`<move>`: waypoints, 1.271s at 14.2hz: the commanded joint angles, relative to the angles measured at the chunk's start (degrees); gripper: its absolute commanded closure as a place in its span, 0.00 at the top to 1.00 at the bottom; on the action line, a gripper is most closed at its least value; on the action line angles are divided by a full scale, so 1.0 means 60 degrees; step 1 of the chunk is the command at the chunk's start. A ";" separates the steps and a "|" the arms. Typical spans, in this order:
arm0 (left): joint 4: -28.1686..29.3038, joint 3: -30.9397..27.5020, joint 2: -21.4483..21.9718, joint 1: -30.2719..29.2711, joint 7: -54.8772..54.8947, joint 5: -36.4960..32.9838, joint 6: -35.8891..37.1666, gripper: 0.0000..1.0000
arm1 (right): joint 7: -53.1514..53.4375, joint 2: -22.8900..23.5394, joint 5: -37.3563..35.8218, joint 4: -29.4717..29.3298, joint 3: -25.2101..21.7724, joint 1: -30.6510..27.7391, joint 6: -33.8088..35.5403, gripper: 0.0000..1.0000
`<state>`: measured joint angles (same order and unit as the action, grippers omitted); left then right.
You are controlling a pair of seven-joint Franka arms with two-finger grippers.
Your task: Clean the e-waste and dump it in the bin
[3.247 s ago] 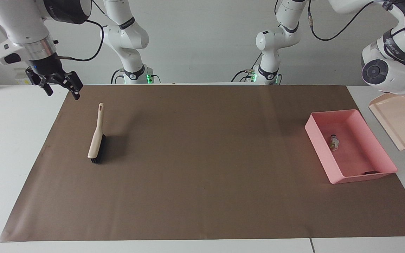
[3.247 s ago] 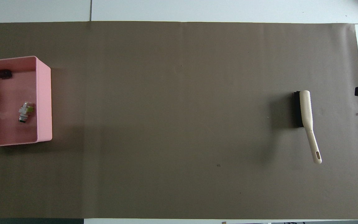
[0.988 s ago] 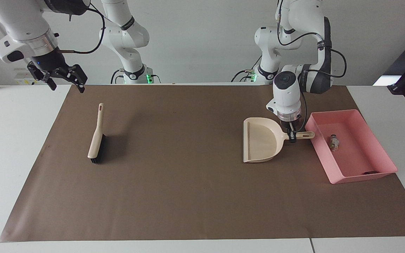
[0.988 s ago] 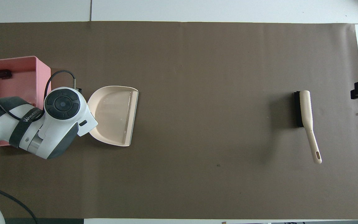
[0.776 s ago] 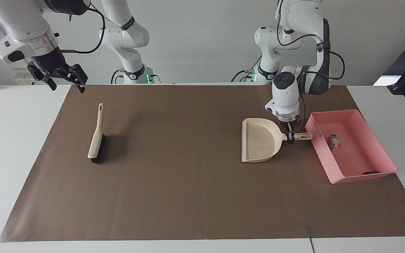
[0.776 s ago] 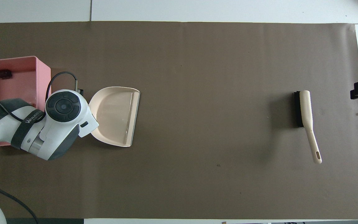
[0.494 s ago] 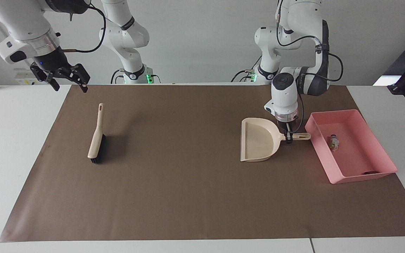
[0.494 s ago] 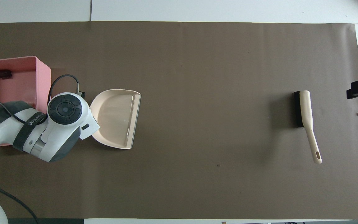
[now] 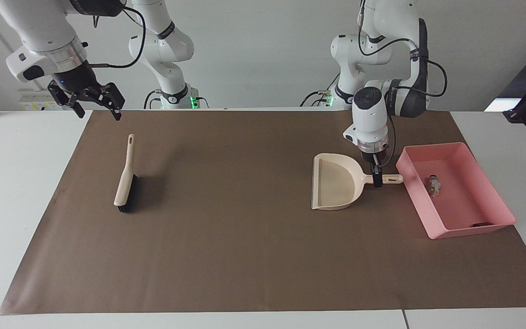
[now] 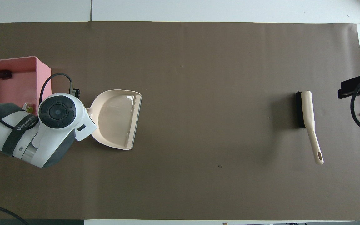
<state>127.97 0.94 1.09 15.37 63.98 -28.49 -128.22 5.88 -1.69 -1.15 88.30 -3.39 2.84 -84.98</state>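
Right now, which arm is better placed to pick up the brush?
Right. The right gripper hangs open over the mat's edge, close to the brush. The left gripper is at the dustpan handle beside the pink bin, at the left arm's end.

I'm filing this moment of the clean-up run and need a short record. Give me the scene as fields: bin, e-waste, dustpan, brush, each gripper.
bin: pink tray at the left arm's end of the mat
e-waste: small parts lying inside the bin
dustpan: flat on the mat beside the bin, handle toward the bin
brush: on the mat toward the right arm's end
left gripper: at the dustpan handle
right gripper: open, raised over the mat's edge, waiting
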 commanded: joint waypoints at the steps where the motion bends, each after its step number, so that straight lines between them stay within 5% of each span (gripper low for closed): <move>1: 0.0189 -0.0055 0.0740 -0.0334 -0.1426 0.0382 0.0231 0.97 | -0.0011 -0.0099 -0.0058 0.0137 -0.0006 0.0040 0.0027 0.99; 10: -0.0044 -0.0143 0.0829 -0.0935 -0.7377 0.2314 0.0891 0.98 | -0.0437 -0.0099 -0.0058 0.0137 -0.0050 -0.0092 0.0042 0.99; 14: -0.0993 -0.0143 0.0815 -0.1842 -0.7806 0.4260 0.1693 0.98 | -0.0379 -0.0114 0.0001 0.0137 -0.0050 -0.0078 0.0071 0.99; 18: -0.2618 -0.0143 0.0654 -0.2327 -0.7996 0.4879 0.3011 0.98 | -0.0379 -0.0114 0.0030 0.0137 -0.0050 -0.0063 0.0086 0.99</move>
<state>117.44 -0.23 5.52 2.21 17.77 -0.79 -115.09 4.76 -1.69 -1.23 88.41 -3.77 2.78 -84.98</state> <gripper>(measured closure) 0.022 0.004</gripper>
